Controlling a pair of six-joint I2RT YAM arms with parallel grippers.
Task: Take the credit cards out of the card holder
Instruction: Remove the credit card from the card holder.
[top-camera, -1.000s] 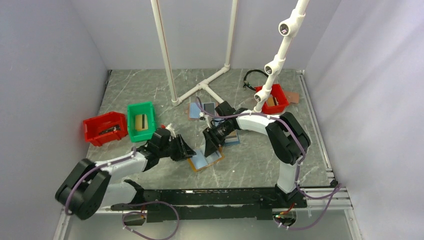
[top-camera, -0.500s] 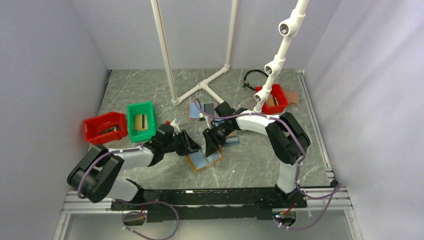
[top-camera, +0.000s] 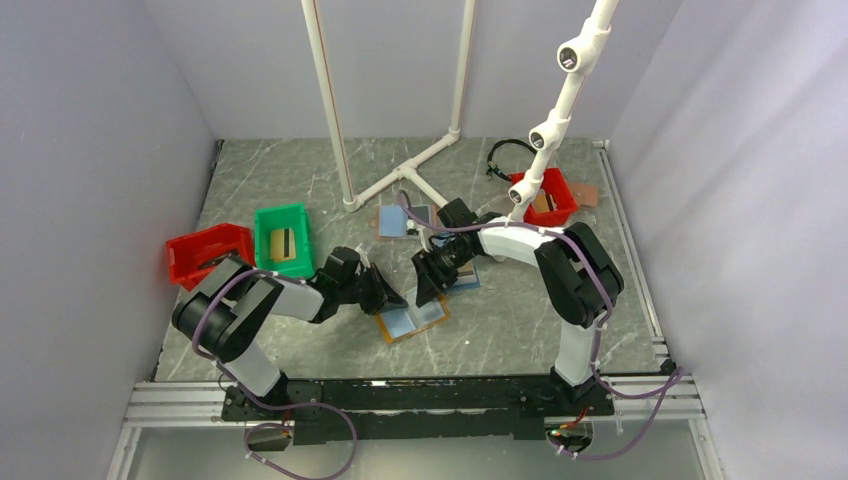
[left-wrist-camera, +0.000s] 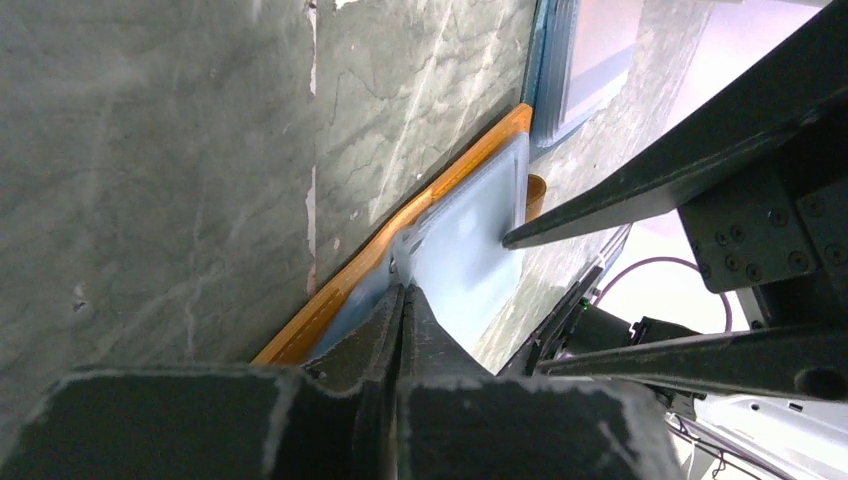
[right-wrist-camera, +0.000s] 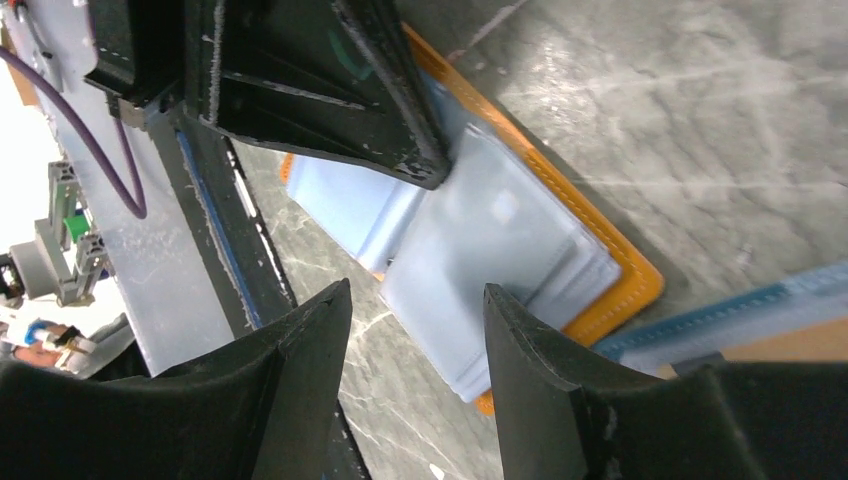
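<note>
The card holder (top-camera: 412, 320) lies open on the table, orange-brown at the edge, light blue inside. No card shows in it. My left gripper (top-camera: 394, 297) is shut, its tips resting on the holder's left half; in the left wrist view the closed tips (left-wrist-camera: 403, 292) touch the blue lining (left-wrist-camera: 470, 230) beside the orange edge (left-wrist-camera: 345, 290). My right gripper (top-camera: 426, 292) is open, just above the holder's far right part. In the right wrist view its open tips (right-wrist-camera: 416, 290) straddle the blue pocket (right-wrist-camera: 500, 240), with the left fingers (right-wrist-camera: 400, 150) opposite.
A green bin (top-camera: 281, 240) and a red bin (top-camera: 208, 255) stand at the left, another red bin (top-camera: 545, 197) at the back right. Partly blue holders lie behind (top-camera: 405, 218) and beside the right gripper (top-camera: 466, 278). A white pipe frame (top-camera: 400, 180) stands behind.
My left arm has reached to the right and brought its shut gripper onto the holder's left half. The right gripper has shifted only slightly and stays open.
</note>
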